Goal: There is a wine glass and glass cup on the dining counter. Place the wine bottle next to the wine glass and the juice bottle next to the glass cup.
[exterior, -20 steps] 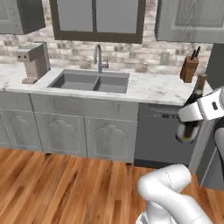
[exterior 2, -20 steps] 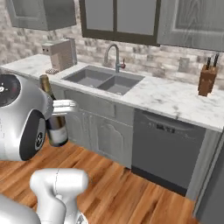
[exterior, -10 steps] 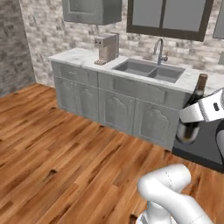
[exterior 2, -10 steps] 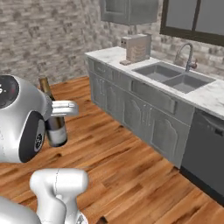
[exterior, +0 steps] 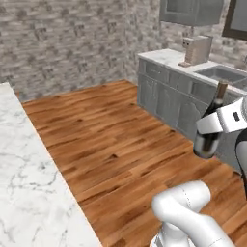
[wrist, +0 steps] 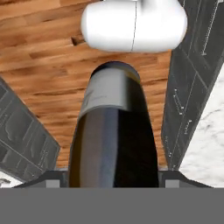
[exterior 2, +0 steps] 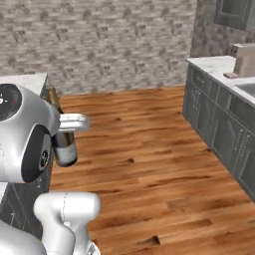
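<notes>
1. Gripper (wrist: 114, 175) fingers are pressed against the sides of the small dark, nearly black wine bottle with a slim neck and pale label (exterior: 210, 129); the bottle hangs upright in that hold, well above the brown wooden plank floor (exterior: 111, 130), beside the white arm.
2. Seen from the hand, the bottle (wrist: 113, 140) fills the space between the two tips, held around its upper body, so the hold looks secure; keep the wrist level so it does not tilt while the base drives.
3. White grey-veined marble top of the large dining counter (exterior: 29, 193) shows at the left edge of the left base view, and its corner (exterior 2: 25, 80) sits behind the arm in the right base view.
4. My judgement: carry on turning toward that counter, bring the stemmed glass into sight first, then lower the bottle upright just beside it without touching it.
5. Watch the grey panelled cabinets (exterior: 173, 99) along the wall during the turn.
</notes>
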